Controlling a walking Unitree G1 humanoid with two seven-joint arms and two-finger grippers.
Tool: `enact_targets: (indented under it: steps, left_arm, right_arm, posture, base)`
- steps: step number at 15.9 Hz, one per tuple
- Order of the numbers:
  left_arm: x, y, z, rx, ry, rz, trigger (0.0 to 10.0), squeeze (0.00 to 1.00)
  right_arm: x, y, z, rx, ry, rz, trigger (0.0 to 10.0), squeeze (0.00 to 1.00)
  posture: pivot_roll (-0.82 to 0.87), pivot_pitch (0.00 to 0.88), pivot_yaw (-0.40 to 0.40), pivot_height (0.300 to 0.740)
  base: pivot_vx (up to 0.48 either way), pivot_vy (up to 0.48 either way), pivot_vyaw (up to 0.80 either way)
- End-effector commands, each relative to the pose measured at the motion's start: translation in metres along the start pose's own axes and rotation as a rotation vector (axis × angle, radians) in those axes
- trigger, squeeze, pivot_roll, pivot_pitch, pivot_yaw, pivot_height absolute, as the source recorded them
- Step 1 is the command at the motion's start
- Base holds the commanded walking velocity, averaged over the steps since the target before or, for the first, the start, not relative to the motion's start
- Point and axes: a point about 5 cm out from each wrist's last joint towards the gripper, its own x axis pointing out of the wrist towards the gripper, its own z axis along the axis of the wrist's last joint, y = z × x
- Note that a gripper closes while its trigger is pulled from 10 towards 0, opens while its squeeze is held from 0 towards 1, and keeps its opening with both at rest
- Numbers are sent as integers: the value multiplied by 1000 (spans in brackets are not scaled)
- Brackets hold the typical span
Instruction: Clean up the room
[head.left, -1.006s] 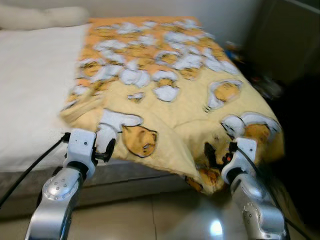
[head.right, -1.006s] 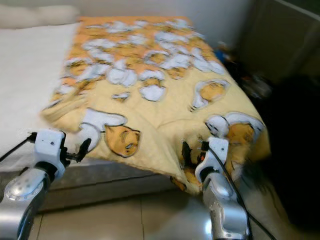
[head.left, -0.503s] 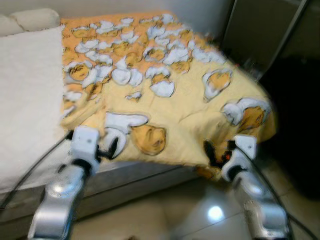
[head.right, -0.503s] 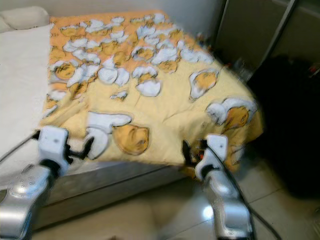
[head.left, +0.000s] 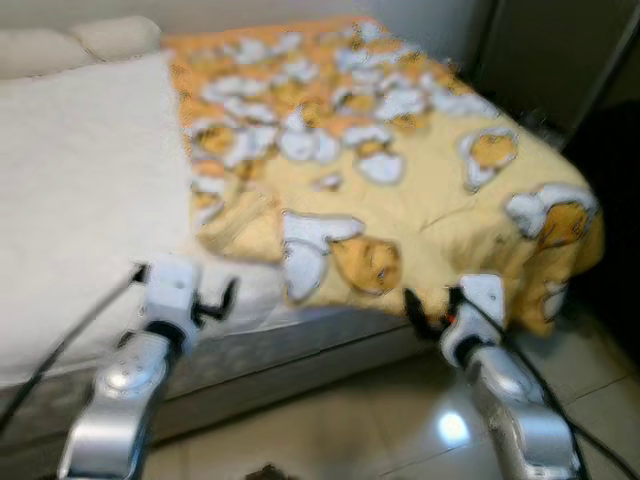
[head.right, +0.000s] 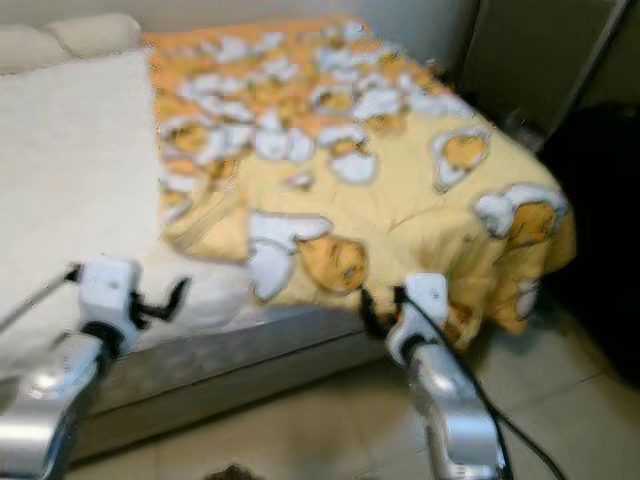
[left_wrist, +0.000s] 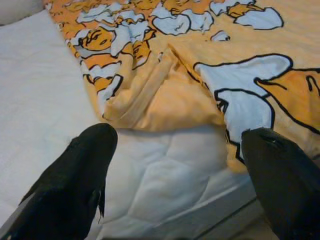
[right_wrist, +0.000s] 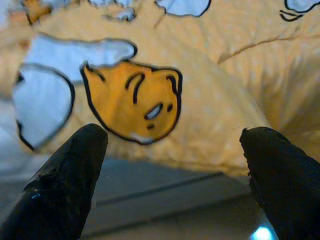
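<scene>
A yellow blanket (head.left: 400, 170) printed with white and orange cartoon figures is spread over the right part of a bed, its near edge crumpled and hanging over the bed's corner. The white mattress (head.left: 80, 200) lies bare on the left. My left gripper (head.left: 213, 300) hovers open in front of the mattress edge; in the left wrist view its fingers (left_wrist: 80, 170) frame the blanket's folded edge (left_wrist: 165, 95). My right gripper (head.left: 432, 308) is open just below the blanket's hanging front edge, with an orange figure (right_wrist: 132, 100) between its fingers. Neither gripper touches the blanket.
Pale pillows (head.left: 80, 40) lie at the head of the bed. A dark cabinet (head.left: 560, 60) stands right of the bed, with a black mass (head.left: 620, 180) beside the blanket's corner. Glossy tiled floor (head.left: 330, 440) lies in front of the bed.
The whole view has swung, so the bed and blanket sit further right in the picture. The left gripper now faces bare mattress instead of the blanket's edge. Both grippers stay open.
</scene>
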Motion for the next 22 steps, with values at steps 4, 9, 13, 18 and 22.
enact_targets:
  steps: [4,9,13,18,22]
  left_arm:
    - [0,3,4,-47,-61,26,10000,1000]
    - [3,-1,2,-41,-53,38,10000,278]
    - [4,-1,4,-42,-55,31,10000,286]
    - [5,1,5,-45,-53,24,10000,286]
    - [5,-1,6,-47,-51,16,10000,278]
  right_arm:
    - [6,10,13,-155,-54,37,10000,0]
    - [5,11,14,-100,-57,81,10000,0]
    - [6,10,15,-108,-61,83,10000,0]
    - [7,11,15,-129,-53,92,10000,0]
    - [8,12,15,-144,-52,102,10000,0]
  posture:
    - [14,0,29,740]
    - [12,0,30,740]
    - [17,0,32,740]
    - [19,0,35,740]
    - [18,0,35,740]
  base:
    - [0,272,0]
    - [0,0,0]
    - [127,0,0]
    - [283,0,120]
    - [307,0,600]
